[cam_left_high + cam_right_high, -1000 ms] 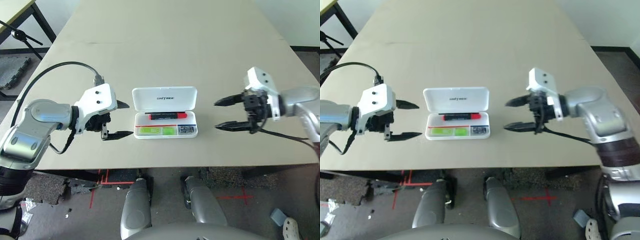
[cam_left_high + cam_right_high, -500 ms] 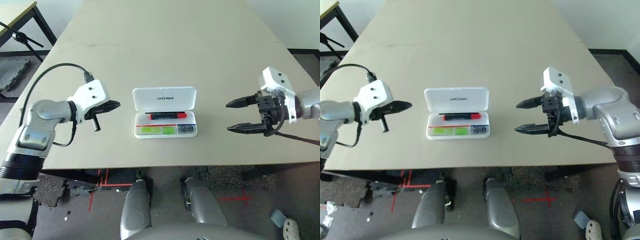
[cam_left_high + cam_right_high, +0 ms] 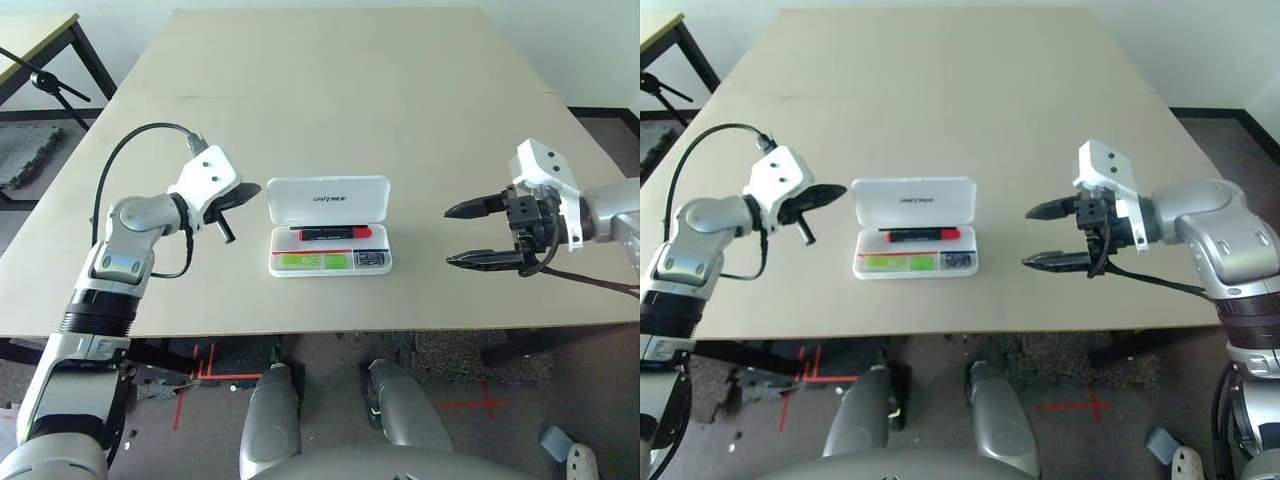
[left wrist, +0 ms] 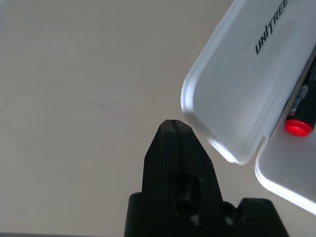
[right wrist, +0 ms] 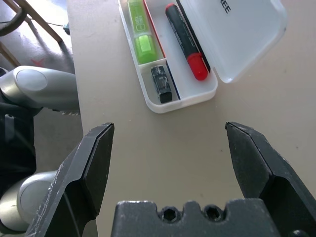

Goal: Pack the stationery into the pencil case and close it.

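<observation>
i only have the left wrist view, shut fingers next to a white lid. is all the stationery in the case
Observer: Yes. The red-and-black marker, the lime-green tube and the small black clip piece all lie inside the pencil case.
Operator: is the lid up or flat
Observer: The lid is open, tilted back on the far side of the tray, lettering facing the robot.
Operator: where's the right gripper
Observer: The right gripper hangs over bare table to the right of the case, fingers wide apart, touching nothing.
Operator: and my left one, how close
Observer: The left gripper is shut, with its tip just beside the lid's left edge.
</observation>
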Robot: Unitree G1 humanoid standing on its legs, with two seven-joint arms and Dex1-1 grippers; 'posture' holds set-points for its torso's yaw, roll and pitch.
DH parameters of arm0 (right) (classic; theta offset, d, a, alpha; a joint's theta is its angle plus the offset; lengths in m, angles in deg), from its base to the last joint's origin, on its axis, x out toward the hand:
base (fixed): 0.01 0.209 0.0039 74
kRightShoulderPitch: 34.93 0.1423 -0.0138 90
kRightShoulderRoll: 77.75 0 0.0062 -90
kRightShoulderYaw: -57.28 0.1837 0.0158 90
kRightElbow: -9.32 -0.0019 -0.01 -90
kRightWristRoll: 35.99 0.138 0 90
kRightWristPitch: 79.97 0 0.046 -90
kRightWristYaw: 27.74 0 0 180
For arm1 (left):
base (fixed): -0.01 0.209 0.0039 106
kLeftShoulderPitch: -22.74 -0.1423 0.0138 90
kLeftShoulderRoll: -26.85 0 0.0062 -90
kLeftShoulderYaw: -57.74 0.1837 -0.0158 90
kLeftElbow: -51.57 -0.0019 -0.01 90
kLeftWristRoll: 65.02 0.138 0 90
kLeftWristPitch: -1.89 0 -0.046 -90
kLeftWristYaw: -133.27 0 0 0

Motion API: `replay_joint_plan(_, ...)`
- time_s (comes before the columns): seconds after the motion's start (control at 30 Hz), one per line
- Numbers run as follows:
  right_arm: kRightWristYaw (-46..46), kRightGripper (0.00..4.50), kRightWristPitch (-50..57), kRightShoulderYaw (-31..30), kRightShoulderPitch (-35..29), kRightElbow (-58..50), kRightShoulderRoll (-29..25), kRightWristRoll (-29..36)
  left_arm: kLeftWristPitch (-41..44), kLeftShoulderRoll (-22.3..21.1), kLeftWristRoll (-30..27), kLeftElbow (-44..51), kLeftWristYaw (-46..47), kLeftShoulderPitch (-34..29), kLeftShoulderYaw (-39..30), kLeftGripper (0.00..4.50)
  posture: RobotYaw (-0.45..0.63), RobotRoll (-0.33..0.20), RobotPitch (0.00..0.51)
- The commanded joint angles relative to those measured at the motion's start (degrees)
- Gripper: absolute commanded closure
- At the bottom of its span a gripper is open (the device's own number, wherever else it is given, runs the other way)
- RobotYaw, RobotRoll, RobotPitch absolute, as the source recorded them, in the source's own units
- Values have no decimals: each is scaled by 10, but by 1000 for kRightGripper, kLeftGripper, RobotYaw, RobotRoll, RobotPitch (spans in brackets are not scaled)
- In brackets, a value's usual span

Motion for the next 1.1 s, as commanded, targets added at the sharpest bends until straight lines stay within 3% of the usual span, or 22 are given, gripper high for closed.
replay_joint_plan(0.03,0,0,-2,-5,-9,-8,4,4,10,9,2,-1,-9,5,14,4461,-61,0,125)
replay_joint_plan(0.57,8,0,-2,-4,-29,-15,5,1,93,2,-86,195,-125,-64,36,4461,-66,0,146)
replay_joint_plan(1.1,20,0,-6,-6,-40,-17,10,-5,112,1,18,177,-110,-84,150,4461,-84,0,155)
